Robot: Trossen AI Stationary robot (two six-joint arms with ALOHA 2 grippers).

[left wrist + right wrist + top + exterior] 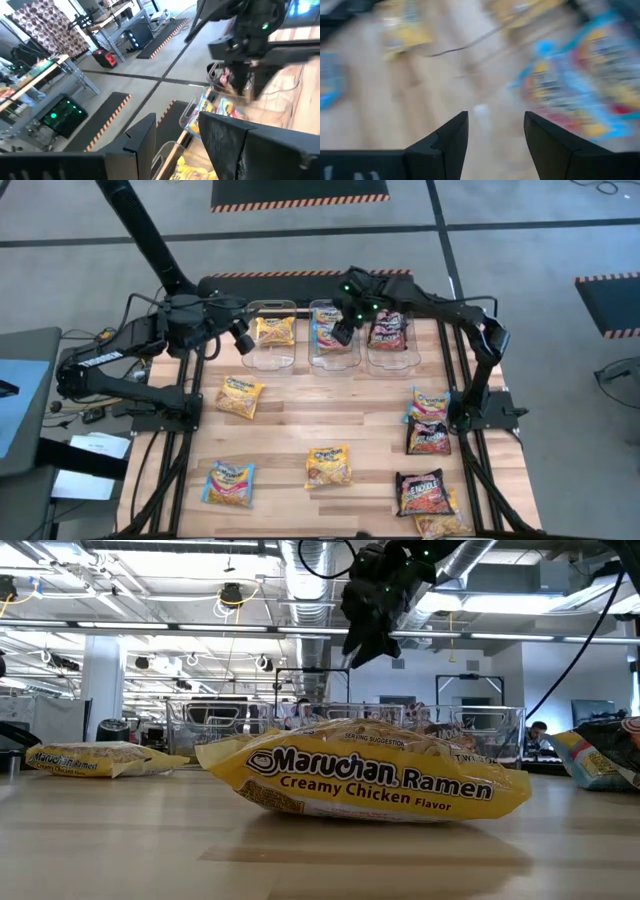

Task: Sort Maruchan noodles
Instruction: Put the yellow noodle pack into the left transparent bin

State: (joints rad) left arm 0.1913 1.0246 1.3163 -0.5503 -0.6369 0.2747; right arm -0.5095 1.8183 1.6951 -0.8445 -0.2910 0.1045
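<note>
Three clear bins stand in a row along the far edge. The left bin [272, 360] holds a yellow packet [275, 330], the middle bin [333, 363] two light blue packets, one with pink, and the right bin [392, 360] two overlapping maroon packets [388, 330]. My right gripper [343, 332] hovers open above the middle bin, and its wrist view shows empty fingers [496, 117] over the blurred blue packets [580, 95]. My left gripper [243, 337] is open and empty beside the left bin. Other packets lie flat on the table.
Loose packets: yellow [240, 397], yellow [328, 467], blue-pink [228, 483], a maroon one partly over a blue one, and maroon [420, 492] beside yellow [445, 526]. Bare wood [330, 405] lies between bins and packets. A Creamy Chicken packet [370, 780] fills the low view.
</note>
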